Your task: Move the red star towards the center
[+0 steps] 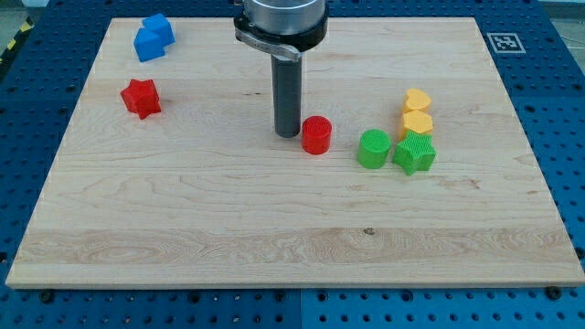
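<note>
My tip [288,134], the tool's bare rod end with no jaws, stood beside one red cylinder [316,135]; one red star [141,98] lay far to the view's left of that cylinder on the bench [228,228].

My tip [289,134] just left of red cylinder [316,135], red star [141,98] well left of it, green cylinder [373,149] to its right

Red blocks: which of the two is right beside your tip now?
The red cylinder, just to the view's right of my tip. The red star sits far off toward the view's left.
</note>
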Controlling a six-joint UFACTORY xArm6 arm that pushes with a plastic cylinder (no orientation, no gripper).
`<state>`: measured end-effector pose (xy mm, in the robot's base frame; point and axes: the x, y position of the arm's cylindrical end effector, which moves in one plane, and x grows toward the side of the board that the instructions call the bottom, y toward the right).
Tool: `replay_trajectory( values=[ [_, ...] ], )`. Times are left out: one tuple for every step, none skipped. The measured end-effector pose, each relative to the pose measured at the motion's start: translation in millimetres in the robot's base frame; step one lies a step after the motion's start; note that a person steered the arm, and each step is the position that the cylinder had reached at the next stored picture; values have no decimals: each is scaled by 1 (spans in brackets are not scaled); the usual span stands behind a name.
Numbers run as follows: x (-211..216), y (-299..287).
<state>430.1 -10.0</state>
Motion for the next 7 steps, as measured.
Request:
replay_trajectory(
  values=[
    [1, 11],
    [2, 25],
    [2, 26],
    [3, 28],
    [3, 32],
    [5, 26],
    [19, -9]
  ],
)
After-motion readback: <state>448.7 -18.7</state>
